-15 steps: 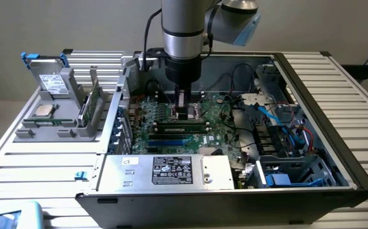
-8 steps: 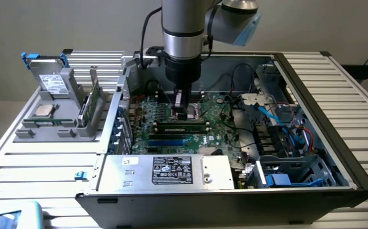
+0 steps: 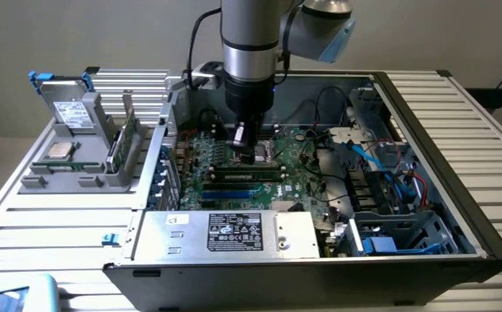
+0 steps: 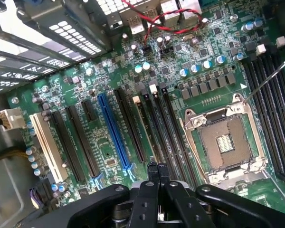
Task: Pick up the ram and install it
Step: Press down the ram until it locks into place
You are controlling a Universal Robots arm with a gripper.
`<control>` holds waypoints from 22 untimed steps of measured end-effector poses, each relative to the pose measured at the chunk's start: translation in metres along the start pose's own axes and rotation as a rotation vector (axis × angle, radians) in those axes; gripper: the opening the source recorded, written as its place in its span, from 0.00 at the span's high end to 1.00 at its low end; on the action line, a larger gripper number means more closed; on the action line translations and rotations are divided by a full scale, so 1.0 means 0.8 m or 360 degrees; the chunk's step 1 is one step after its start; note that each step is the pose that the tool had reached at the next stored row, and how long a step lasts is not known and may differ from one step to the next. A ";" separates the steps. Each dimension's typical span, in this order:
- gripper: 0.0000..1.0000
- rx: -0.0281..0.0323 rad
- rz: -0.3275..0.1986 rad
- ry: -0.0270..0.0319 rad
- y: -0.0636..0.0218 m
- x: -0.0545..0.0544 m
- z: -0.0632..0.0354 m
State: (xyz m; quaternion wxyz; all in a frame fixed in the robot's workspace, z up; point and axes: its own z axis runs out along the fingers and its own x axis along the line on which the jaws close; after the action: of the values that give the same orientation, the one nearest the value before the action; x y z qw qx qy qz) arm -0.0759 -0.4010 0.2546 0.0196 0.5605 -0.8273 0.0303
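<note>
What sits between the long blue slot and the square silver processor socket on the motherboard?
In the wrist view, several long black slots lie side by side between the long blue slot and the square silver processor socket.

Exterior view: even, soft overhead light, slightly dim w/ grey cast; whole pic a bit soft, fine print unreadable. Pale slatted table [image 3: 459, 123] reads brightest; inside of the PC case [image 3: 424, 195] darker, w/ shadow deepest under the arm around the gripper [image 3: 249, 151].

Wrist view: brighter and sharper on the motherboard [image 4: 109, 95] beyond the jaws. Glare blows out the metal grille [image 4: 52, 28] far off to one side. Gripper [image 4: 157, 175] body close to lens is dark, slightly out of focus.
</note>
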 end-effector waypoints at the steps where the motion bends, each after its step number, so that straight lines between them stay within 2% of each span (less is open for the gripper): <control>1: 0.89 -0.00017 0.0025 0.00007 0.000 0.000 0.000; 22: 0.89 -0.00371 0.0558 0.00158 0.000 0.000 0.003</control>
State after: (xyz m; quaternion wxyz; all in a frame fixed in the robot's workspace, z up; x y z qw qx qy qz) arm -0.0759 -0.4010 0.2523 0.0246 0.4071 -0.9127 0.0265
